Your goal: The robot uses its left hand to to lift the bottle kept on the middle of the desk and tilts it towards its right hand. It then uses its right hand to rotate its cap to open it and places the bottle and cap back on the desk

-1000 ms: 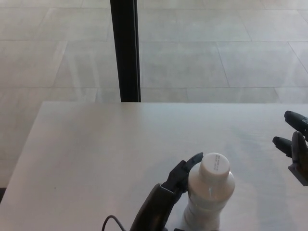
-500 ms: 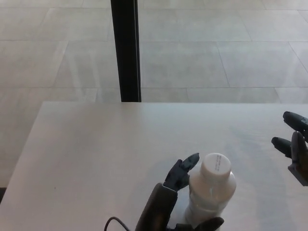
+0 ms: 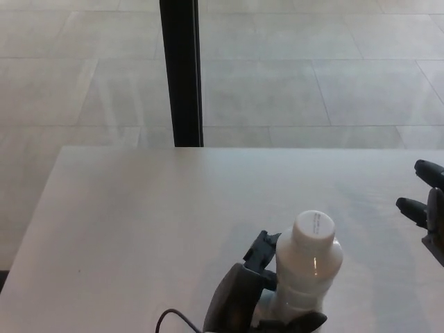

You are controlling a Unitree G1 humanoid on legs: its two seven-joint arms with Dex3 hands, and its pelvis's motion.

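At the bottom centre of the frame, I saw my black left hand (image 3: 258, 300) wrapped around the white plastic bottle (image 3: 305, 276), its white round cap (image 3: 313, 229) on. At the right edge, my black right hand (image 3: 429, 214) hovered with fingers spread, empty. The pale desk (image 3: 152, 222) stretched toward a black vertical post (image 3: 180, 73) in the upper left.

Left hand (image 3: 258, 295): fingers drawn in against bottle since a second ago; upper finger, then raised beside the cap, now pressed to the shoulder; thumb now wrapped across the lower front. Bottle (image 3: 305, 274): shifted slightly right and up in frame, cap (image 3: 313, 229) leaning right. Right hand (image 3: 429, 211): edged slightly right toward frame border.
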